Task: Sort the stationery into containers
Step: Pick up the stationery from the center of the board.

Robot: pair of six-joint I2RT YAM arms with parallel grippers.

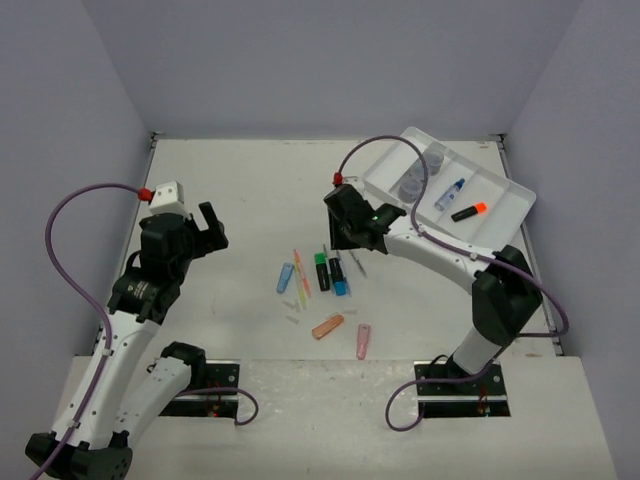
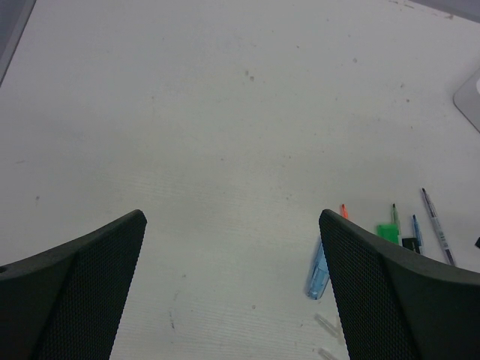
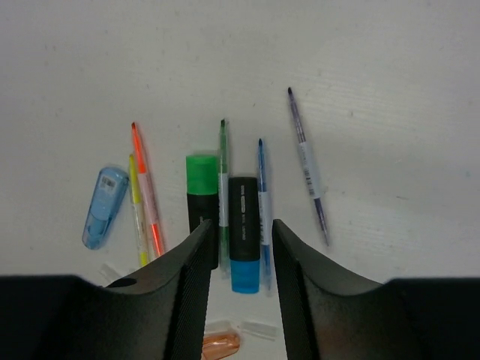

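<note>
Sorting in progress, seen from above and from both wrists. My right hand (image 3: 241,225) hangs over the loose group in mid-worktop (image 1: 250,180), jaws set to a narrow gap and, as far as I can judge, holding nothing; the blue-capped highlighter (image 3: 244,240) shows in the gap below them. My left hand (image 2: 232,217) is spread wide over bare worktop, well apart from the group. The tray (image 1: 510,195) lies at the far right and already has pots (image 1: 420,175) and an orange-capped highlighter (image 1: 468,211) in its compartments. I judge the blue-capped highlighter to be light, stiff and smooth-skinned, with a flat black barrel broad enough to pinch. I would take it across the barrel near mid-length, clear of the cap, which could pull off. A green pen (image 3: 223,180) and a blue pen (image 3: 262,195) lie just beside it, one on each side, so a wide approach risks catching them. The green-capped highlighter (image 3: 201,195) should handle alike. The purple pen (image 3: 307,169) looks thin, low and apt to roll, so it wants a squarer, finer pinch.
</note>
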